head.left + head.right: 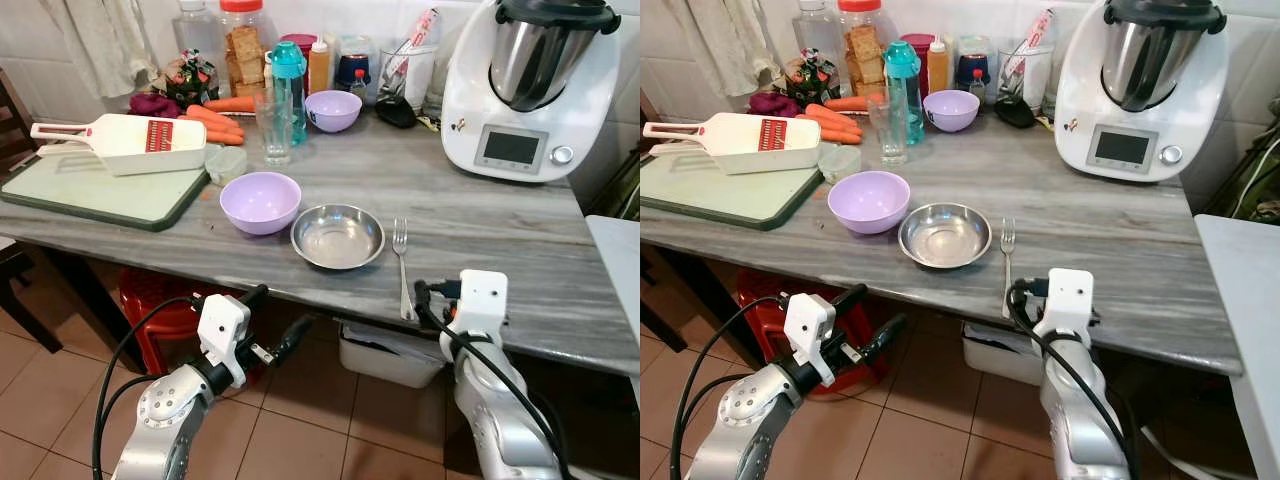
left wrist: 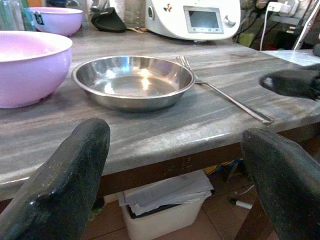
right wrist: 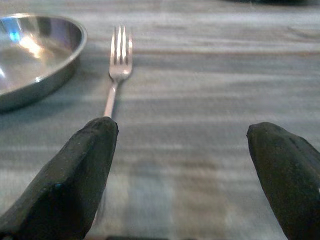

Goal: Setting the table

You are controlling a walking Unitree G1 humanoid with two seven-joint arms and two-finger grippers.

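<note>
The right hand (image 1: 432,292) sits released at the surface's (image 1: 500,250) near edge, its fingers spread, one finger (image 3: 82,170) held near the handle end of the fork (image 1: 401,262). The fork lies just beside the steel plate (image 1: 338,236), long axis running from the hand away toward the far wall, tines pointing off. The right wrist view seems to show the handle passing behind that finger, though it is blurred there. The left hand (image 1: 282,325), also spread, is held in front of the edge, farther from the fork.
</note>
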